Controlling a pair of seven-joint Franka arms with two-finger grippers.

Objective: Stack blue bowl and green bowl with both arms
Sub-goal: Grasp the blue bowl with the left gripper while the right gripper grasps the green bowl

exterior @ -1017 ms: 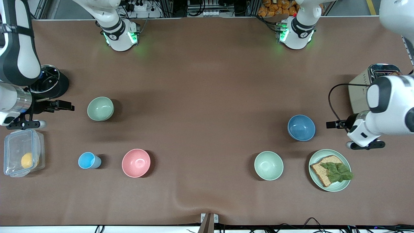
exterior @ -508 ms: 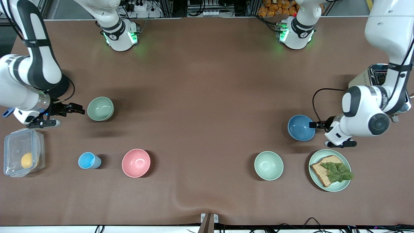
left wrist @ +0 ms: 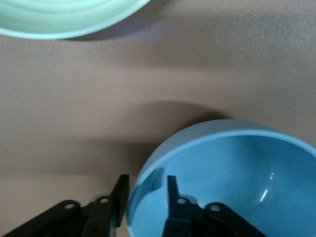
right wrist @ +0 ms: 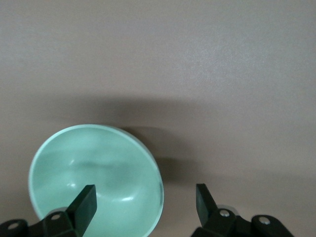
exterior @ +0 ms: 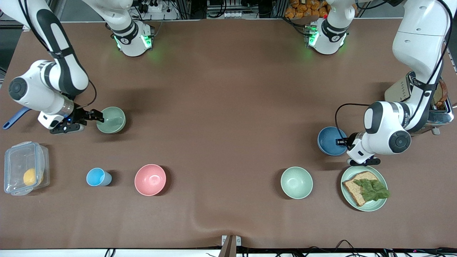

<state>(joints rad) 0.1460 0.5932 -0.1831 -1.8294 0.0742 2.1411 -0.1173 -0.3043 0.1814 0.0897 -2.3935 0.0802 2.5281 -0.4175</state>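
My left gripper point(left wrist: 145, 197) straddles the blue bowl's point(exterior: 330, 140) rim, fingers spread; my right gripper point(right wrist: 145, 202) straddles the green bowl's point(exterior: 113, 120) rim, spread wide.

From high across the worktop point(exterior: 228, 89) we look down at both arm bases along its farther edge, taking in the whole surface. Our left wrist camera sits close over the blue bowl point(left wrist: 237, 177), near the left arm's end, and the front view shares that bowl point(exterior: 330, 141). Our right wrist camera sits close over the green bowl point(right wrist: 96, 180), which also appears in the front view point(exterior: 111, 120) near the right arm's end.
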